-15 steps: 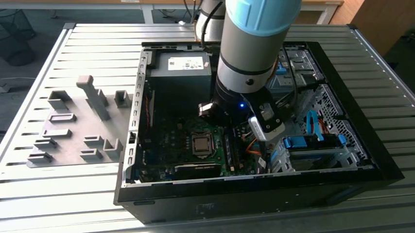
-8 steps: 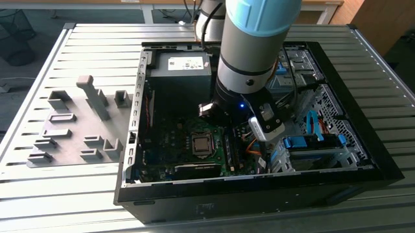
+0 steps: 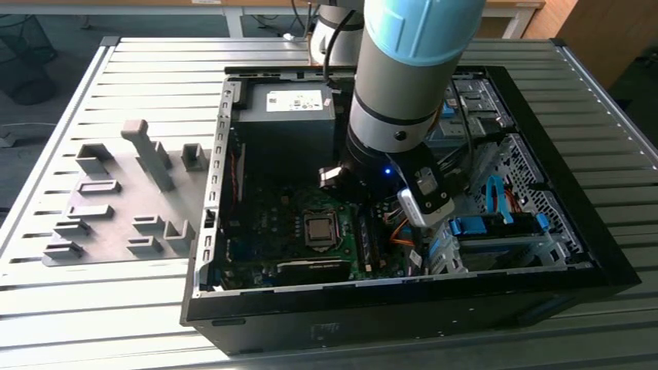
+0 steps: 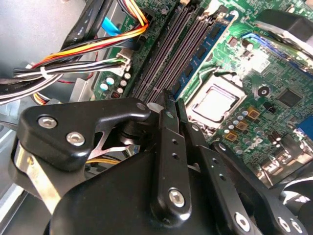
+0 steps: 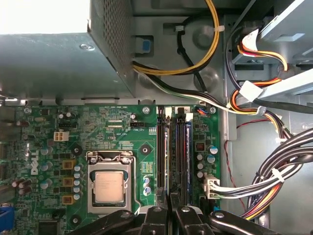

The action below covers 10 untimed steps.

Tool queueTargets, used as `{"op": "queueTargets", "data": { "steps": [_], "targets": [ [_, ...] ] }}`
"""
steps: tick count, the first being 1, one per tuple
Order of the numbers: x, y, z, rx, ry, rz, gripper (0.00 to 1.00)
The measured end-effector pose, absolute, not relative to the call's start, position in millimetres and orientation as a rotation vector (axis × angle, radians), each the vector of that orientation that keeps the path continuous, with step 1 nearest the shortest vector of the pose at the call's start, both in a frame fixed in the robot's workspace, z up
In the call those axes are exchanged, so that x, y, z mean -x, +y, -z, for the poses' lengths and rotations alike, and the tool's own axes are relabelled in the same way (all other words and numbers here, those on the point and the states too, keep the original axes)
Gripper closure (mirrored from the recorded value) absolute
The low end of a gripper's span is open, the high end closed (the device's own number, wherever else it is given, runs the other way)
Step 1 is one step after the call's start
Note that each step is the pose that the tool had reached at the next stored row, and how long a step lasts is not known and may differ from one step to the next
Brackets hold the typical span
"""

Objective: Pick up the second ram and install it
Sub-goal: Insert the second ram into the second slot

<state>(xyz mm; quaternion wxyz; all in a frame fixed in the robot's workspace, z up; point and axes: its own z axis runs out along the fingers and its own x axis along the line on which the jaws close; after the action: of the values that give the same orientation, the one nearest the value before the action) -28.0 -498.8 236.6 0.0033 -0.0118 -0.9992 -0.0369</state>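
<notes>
Black metal fingers (image 4: 168,105) closed, above slots (image 5: 173,152)

The open computer case (image 3: 411,193) on the slatted table (image 3: 154,308) is seen from high and well back in the exterior view. The motherboard (image 5: 98,142) is viewed straight down at close range in the first wrist view, and obliquely, nearer still, in the second wrist view; the CPU socket (image 4: 215,103) is shared by all three.

Cable bundle (image 5: 274,181) crowds one side of the memory slots (image 5: 173,152); CPU socket (image 5: 108,183) side lies open.
</notes>
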Motion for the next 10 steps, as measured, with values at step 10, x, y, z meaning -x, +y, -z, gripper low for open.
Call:
{"op": "queueTargets", "data": {
  "steps": [10],
  "targets": [
    [27.8,-498.8,-235.6,0.037,-3.133,0.116,0.86]
  ]
}}
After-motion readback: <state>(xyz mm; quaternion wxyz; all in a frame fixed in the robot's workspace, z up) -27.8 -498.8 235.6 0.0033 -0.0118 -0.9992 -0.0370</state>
